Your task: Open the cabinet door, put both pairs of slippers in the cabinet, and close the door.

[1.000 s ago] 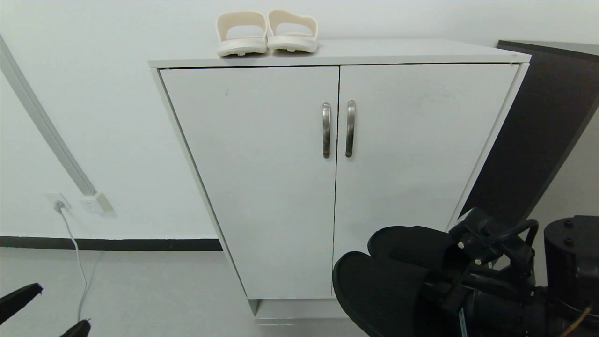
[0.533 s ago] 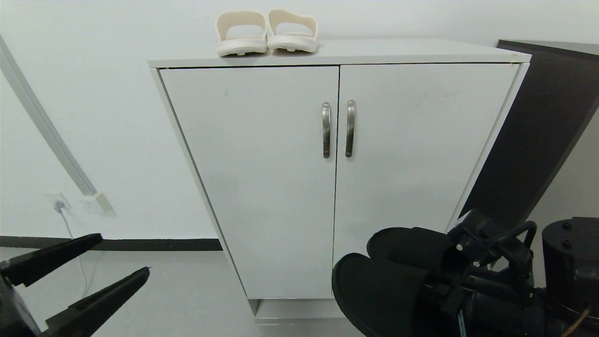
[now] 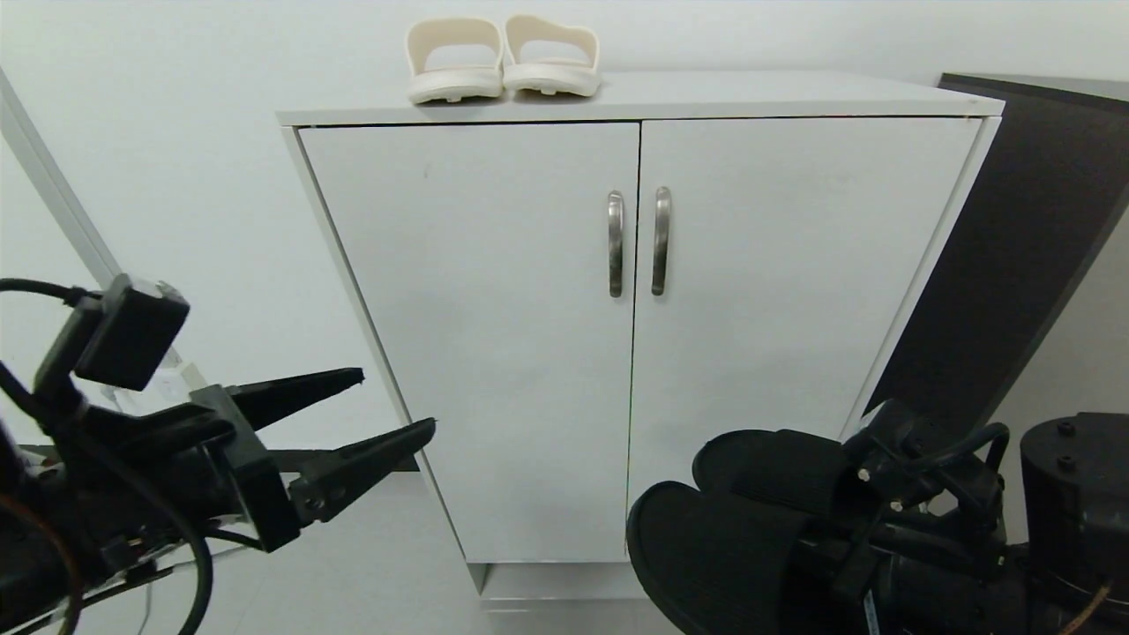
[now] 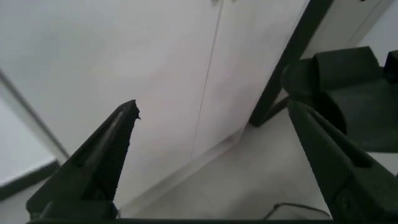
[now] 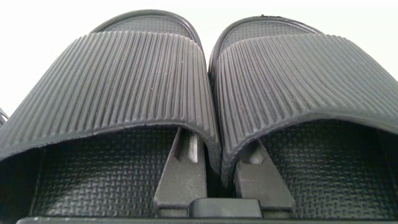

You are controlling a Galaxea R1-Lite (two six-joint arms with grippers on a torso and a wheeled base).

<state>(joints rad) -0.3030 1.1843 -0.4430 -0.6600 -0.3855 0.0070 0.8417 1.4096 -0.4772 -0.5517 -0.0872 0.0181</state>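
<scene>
A white two-door cabinet (image 3: 494,353) stands against the wall with both doors closed; two metal handles (image 3: 615,244) sit side by side at the middle seam. A cream pair of slippers (image 3: 503,58) rests on its top at the back left. My right gripper (image 5: 214,186) is shut on a black pair of slippers (image 3: 732,520), pinching their inner side walls together, low in front of the right door. My left gripper (image 3: 397,406) is open with nothing between its fingers, held just left of the cabinet's lower left side; in the left wrist view the black slippers (image 4: 342,81) lie beyond it.
A dark panel (image 3: 1014,247) leans to the right of the cabinet. On the left wall run a grey cable duct (image 3: 53,194) and a black baseboard. Grey floor (image 3: 353,573) lies in front of the cabinet.
My left arm has risen from the lower left corner and swung right toward the cabinet, its open fingers now near the cabinet's left side. The right arm and black slippers stayed put.
</scene>
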